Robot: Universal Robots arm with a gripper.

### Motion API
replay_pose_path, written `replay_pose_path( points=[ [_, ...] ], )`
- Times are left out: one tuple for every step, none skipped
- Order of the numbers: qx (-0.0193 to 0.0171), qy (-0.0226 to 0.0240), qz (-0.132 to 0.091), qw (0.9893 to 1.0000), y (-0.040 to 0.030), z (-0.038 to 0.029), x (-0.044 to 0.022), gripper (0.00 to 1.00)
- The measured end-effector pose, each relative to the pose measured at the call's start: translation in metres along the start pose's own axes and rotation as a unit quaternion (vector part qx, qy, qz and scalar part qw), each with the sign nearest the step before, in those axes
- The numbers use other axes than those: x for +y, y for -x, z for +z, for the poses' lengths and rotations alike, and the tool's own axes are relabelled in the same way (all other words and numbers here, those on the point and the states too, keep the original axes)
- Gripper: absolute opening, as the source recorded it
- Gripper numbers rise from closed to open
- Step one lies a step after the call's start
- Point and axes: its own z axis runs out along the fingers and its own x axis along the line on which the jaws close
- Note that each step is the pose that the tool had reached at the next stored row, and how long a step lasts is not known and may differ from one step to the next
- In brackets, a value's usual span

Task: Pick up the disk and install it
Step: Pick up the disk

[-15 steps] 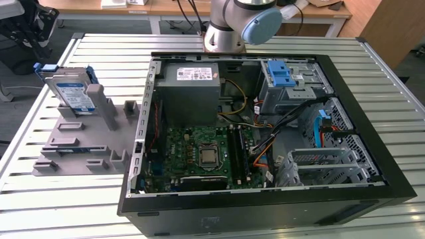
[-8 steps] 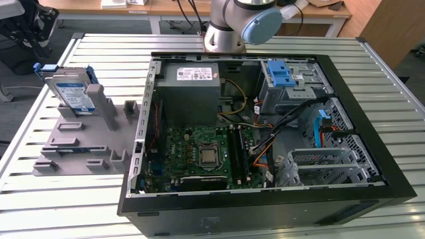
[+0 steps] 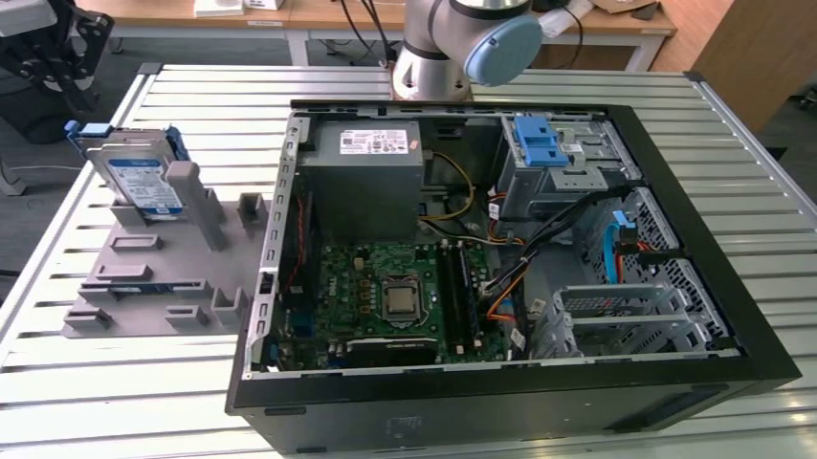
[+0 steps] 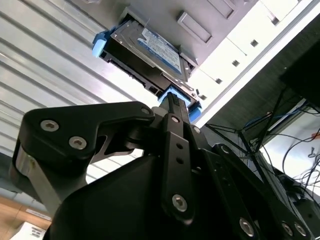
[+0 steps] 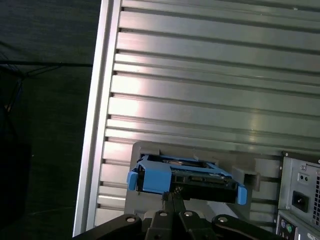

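The disk, silver with a white-and-blue label and a blue carrier frame, stands on edge in a slot of the grey holder on the exterior view's left. My black gripper hangs above and behind it, apart from it. In both wrist views the fingers are drawn together with nothing between them, pointing at the disk, whose blue frame edge lies just past the fingertips.
An open computer case lies on the slatted metal table, with a grey power supply, a motherboard, a blue latch on the drive bay and a metal cage. The table edge and dark floor are beside the holder.
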Motion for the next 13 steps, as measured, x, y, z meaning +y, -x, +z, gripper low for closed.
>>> replay_pose_path(
  points=[
    [0.0003,0.0001,-0.008,1.0,0.0,0.0,0.0001,0.11],
    [0.0006,0.0001,-0.016,0.9999,0.0,0.0,0.0001,0.11],
    [0.0009,0.0002,-0.023,0.9997,0.0,0.0,0.0001,0.11],
    [0.0012,0.0002,-0.029,0.9996,0.0,0.0,0.0001,0.11],
    [0.0015,0.0003,-0.037,0.9993,0.0,0.0001,0.0002,0.11],
    [0.0018,0.0003,-0.045,0.999,0.0,0.0001,0.0002,0.11],
    [0.0021,0.0004,-0.053,0.9986,0.0,0.0001,0.0002,0.11],
    [0.0025,0.0004,-0.06,0.9982,0.0,0.0001,0.0002,0.11],
    [0.0027,0.0005,-0.066,0.9978,0.0,0.0001,0.0002,0.11],
    [0.0029,0.0005,-0.071,0.9974,0.0,0.0001,0.0002,0.11],
    [0.0031,0.0006,-0.077,0.997,0.0,0.0001,0.0002,0.11],
    [0.0034,0.0006,-0.082,0.9966,0.0,0.0001,0.0002,0.11],
    [0.0036,0.0006,-0.087,0.9962,0.0,0.0001,0.0002,0.11]
  ],
)
